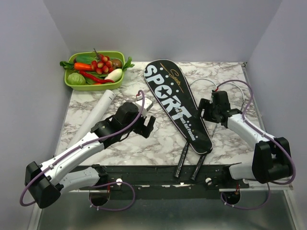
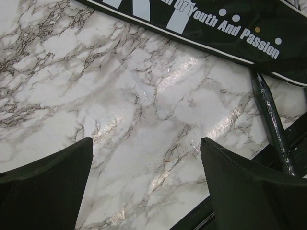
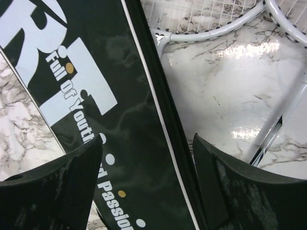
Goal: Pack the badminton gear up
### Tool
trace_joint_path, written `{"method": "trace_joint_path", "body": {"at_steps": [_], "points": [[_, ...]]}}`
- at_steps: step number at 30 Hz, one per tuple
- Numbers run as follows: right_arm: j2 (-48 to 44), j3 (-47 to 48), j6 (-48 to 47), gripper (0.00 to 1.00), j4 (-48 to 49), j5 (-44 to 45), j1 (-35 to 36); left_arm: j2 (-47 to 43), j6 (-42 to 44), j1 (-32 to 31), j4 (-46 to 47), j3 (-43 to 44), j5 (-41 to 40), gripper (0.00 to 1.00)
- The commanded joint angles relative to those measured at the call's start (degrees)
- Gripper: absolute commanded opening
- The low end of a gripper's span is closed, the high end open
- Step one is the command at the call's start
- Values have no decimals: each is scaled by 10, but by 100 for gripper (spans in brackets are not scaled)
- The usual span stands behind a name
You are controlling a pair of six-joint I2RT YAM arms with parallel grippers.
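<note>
The black bag (image 1: pixel 176 103) lies flat in the middle of the table (image 1: pixel 163 141). Its wide end is far away and its thin end is near the arms. The two rackets (image 1: pixel 183 159) are mostly hidden. Only their black handles poke out at the bag's thin end, and thin silver hoops show just to the right of the bag (the right arm covers a lot of them). The rackets are not inside the bag but partly under it. The white tube (image 1: pixel 98 111) lies on the left, well apart from the bag, and its near end is hidden under the left arm.

The right gripper (image 3: pixel 147 141) hangs over the bag's right edge. Its jaws are wide apart and hold nothing. One is over the bag and the other is over bare table beside the racket hoops. I cannot tell if they touch anything. The left gripper (image 2: pixel 146 143) is between the tube and the bag. Its jaws are wide apart too, with only bare table between them.

A green tray (image 1: pixel 86 87) of toy veggies sits in the far left corner, near the tube's far end.
</note>
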Motion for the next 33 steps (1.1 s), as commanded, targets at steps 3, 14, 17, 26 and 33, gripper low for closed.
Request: {"method": "trace_joint_path", "body": {"at_steps": [3, 14, 17, 26, 33], "points": [[42, -19, -9, 84, 65, -85, -24, -47, -11, -4, 18, -28, 25, 99], [99, -29, 5, 72, 100, -106, -26, -72, -11, -5, 22, -35, 31, 99], [102, -33, 8, 57, 106, -111, -26, -73, -11, -5, 21, -35, 29, 99], [51, -31, 28, 1, 93, -130, -26, -72, -8, -5, 20, -36, 21, 99], [-81, -30, 129, 1, 85, -149, -10, -76, -8, -5, 20, -36, 10, 99]]}}
